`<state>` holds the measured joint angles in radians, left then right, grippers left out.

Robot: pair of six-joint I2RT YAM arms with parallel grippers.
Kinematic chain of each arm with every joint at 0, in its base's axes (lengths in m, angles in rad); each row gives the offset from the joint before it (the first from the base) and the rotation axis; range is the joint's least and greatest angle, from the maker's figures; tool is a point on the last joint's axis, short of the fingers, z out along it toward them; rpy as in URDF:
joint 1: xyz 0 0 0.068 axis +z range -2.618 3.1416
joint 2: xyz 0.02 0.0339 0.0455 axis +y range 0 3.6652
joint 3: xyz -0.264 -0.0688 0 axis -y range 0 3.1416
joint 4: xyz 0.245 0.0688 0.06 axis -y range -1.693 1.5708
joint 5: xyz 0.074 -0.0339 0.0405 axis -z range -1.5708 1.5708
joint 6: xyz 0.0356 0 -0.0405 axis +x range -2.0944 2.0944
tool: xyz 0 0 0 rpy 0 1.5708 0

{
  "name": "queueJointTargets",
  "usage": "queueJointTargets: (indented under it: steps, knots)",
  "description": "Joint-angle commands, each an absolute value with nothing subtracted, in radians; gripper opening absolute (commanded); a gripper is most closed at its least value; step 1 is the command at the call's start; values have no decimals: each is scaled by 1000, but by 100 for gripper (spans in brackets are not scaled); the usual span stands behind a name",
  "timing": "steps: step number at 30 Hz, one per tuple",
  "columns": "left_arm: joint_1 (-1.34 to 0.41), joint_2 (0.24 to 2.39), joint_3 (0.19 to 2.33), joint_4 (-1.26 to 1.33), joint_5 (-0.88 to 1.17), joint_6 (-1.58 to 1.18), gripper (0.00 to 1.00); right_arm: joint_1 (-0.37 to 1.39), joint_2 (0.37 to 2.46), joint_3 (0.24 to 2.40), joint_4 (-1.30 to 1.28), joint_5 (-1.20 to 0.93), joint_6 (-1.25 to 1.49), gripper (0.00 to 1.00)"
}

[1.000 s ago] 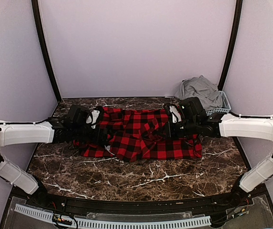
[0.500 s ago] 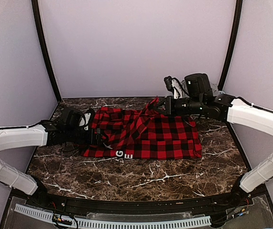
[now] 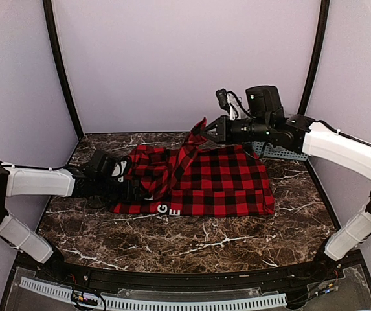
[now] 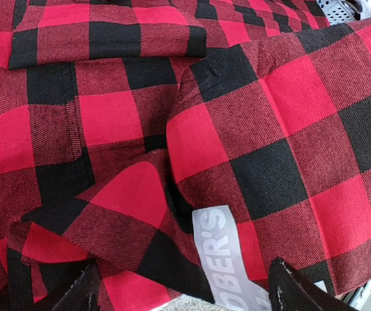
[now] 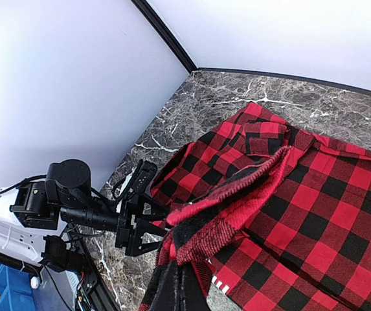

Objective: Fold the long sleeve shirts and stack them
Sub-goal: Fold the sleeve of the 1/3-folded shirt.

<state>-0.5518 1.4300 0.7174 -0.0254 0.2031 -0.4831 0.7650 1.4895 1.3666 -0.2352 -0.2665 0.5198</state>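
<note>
The red-and-black check shirt [image 3: 224, 184] lies spread on the marble table, with white letters [image 3: 169, 209] at its front edge. My right gripper [image 3: 204, 131] is shut on a fold of it and holds that fold up above the shirt's back middle. The pinched cloth [image 5: 237, 207] hangs from the fingers. My left gripper [image 3: 135, 188] lies low at the shirt's left edge, open, its jaws wide apart over the cloth [image 4: 250, 116] and the white lettered strip [image 4: 221, 253]. It also shows in the right wrist view [image 5: 140, 223]. The grey shirt is hidden behind my right arm.
The pale blue slatted basket [image 3: 277, 153] stands at the back right, partly behind my right arm; a corner of it shows in the left wrist view [image 4: 342, 9]. Bare marble [image 3: 191, 249] lies in front of the shirt. Walls close the back and sides.
My right gripper has risen from table level and moved back and left, pulling a fold of the check shirt up with it. My left gripper stayed low at the left edge.
</note>
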Motion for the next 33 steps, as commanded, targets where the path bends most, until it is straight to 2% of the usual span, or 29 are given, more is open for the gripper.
queueJointTargets:
  steps: [1, 12, 16, 23, 25, 33]
  knots:
    - [-539, 1458, 750, -3, 217, -486, 85, 766, 1517, 1416, -206, -284, 506, 0]
    - [-532, 1464, 693, 155, 197, -593, 51, 764, 1551, 1456, -211, -284, 496, 0]
    - [-530, 1461, 666, 214, 191, -638, 36, 762, 1551, 1474, -216, -275, 491, 0]
    - [-517, 1419, 598, 290, 135, -706, 5, 756, 1546, 1488, -228, -257, 483, 0]
    - [-513, 1393, 580, 300, 110, -727, 0, 755, 1545, 1487, -228, -253, 480, 0]
    - [-486, 1356, 554, 306, 58, -761, 0, 754, 1528, 1463, -222, -209, 487, 0]
